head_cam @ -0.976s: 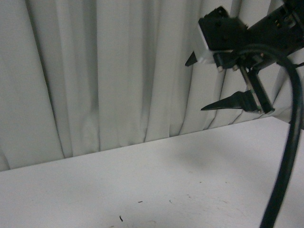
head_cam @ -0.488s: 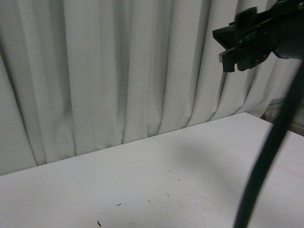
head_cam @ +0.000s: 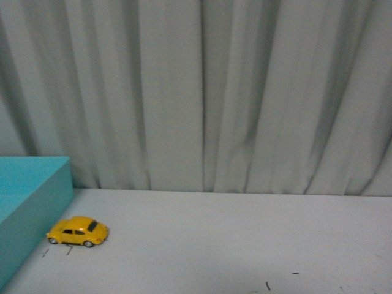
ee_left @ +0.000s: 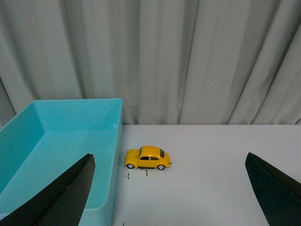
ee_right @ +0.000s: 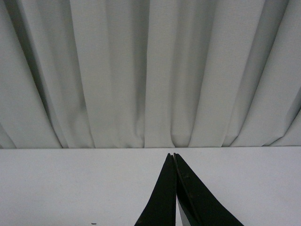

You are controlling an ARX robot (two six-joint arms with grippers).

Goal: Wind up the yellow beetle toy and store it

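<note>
The left gripper [ee_left: 168, 155] is spread wide and holds nothing. Its two dark fingers [ee_left: 66, 193] show only as tapered wedges at the opposite edges of the left wrist view. The yellow beetle toy [ee_left: 147, 158] stands on its wheels ahead of this gripper, in the span between the two fingers. It is beyond their tips and well apart from both, and it is side-on to the gripper.

One finger sits in front of the teal bin [ee_left: 115, 141]. The bin is an open box that lies ahead of the gripper on that side, and the toy is parked just beside its outer wall, outside it. A few small black marks [ee_left: 146, 173] sit on the white table [ee_left: 211, 183] close to the toy, on the side nearer the gripper. Beyond the toy and bin hangs a pale pleated curtain [ee_left: 188, 56].

The right gripper [ee_right: 172, 155] has its fingers pressed together, tip against tip, with nothing between them. It points across bare tabletop toward the same curtain.

In the front view neither arm shows. There the toy [head_cam: 78, 231] sits to the robot's left, beside the bin [head_cam: 37, 196].
</note>
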